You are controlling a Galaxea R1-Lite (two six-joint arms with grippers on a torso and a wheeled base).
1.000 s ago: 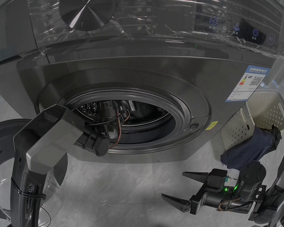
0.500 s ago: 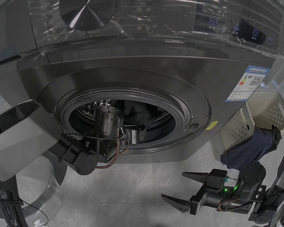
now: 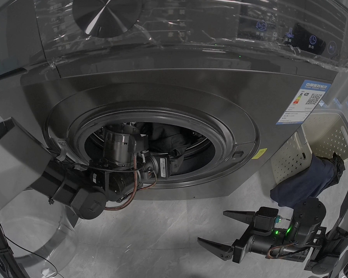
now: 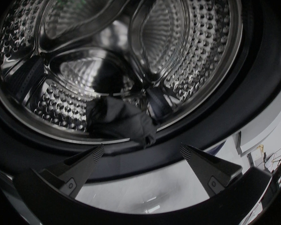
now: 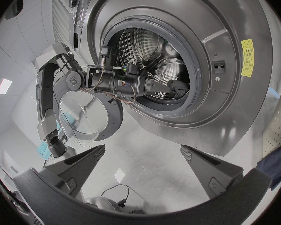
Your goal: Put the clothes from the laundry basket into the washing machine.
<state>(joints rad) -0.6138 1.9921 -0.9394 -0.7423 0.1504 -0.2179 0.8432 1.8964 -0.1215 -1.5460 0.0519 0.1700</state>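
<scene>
The dark grey front-loading washing machine (image 3: 205, 93) is seen with its round glass door (image 3: 46, 228) swung open at 8 o'clock from the drum opening. A black crumpled garment (image 4: 121, 119) is located inside the perforated steel drum (image 4: 193, 32), at the front lip, with one corner lying over the black door seal. The left gripper (image 4: 142, 150) is positioned at the mouth of the opening, just in front of this garment; its fingers are spread wide and nothing is held between them. The cream perforated plastic laundry basket (image 3: 294, 159) is placed against the machine at 4 o'clock from the opening, and a dark blue garment (image 3: 305, 182) is draped over its near edge, hanging toward the grey tiled floor (image 3: 162, 228). The right gripper (image 3: 212, 227) is held above the floor at 5 o'clock from the opening, near the hanging blue garment but apart from it; its fingers are likewise parted and empty.
</scene>
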